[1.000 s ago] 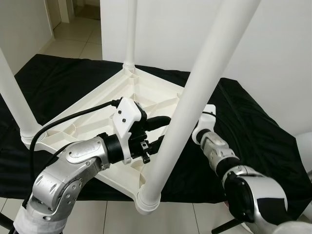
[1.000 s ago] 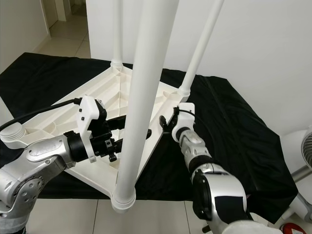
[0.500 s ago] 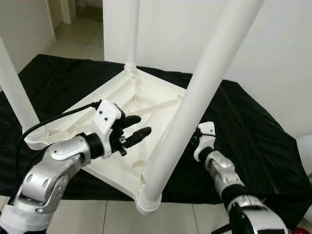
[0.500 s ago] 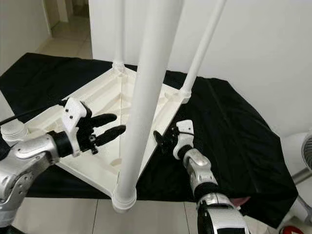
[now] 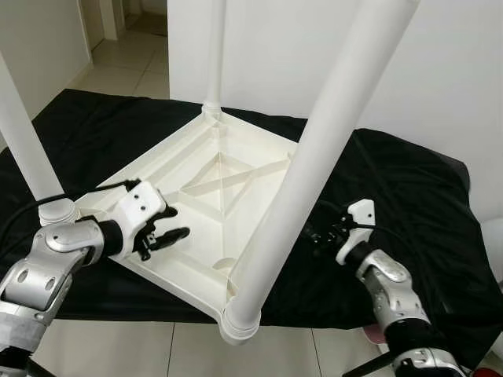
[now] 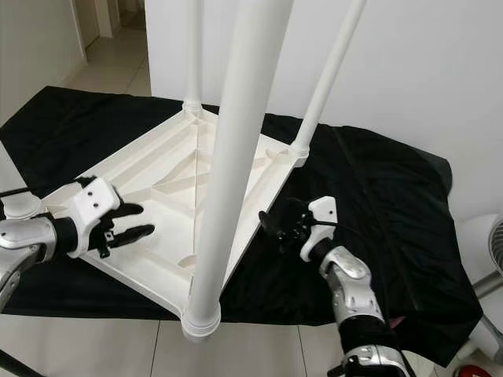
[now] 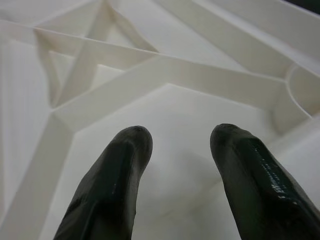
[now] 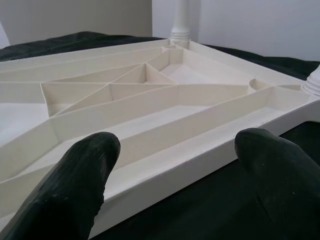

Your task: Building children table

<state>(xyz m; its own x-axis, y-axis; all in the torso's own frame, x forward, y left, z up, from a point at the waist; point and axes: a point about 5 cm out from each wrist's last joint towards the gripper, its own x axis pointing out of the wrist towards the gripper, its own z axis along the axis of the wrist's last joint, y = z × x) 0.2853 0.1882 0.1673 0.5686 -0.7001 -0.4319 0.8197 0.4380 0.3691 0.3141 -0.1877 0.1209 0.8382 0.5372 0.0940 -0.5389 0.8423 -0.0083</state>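
- Left tool: fingers spread, empty, hovering over the ribbed underside of the tabletop.
- Tabletop lies inverted on the black cloth; all four legs seated, upright.
- Near leg stands between the tools, long axis vertical, closer to the right one.
- Right tool: spread, empty, just off the tabletop's edge.

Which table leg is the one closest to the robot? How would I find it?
Look for the white table lying upside down on the black cloth, its legs sticking up. Go to the corner at the front edge, between the left claw and the right claw. The leg there looks thickest and leans across the picture; the others stand farther back.
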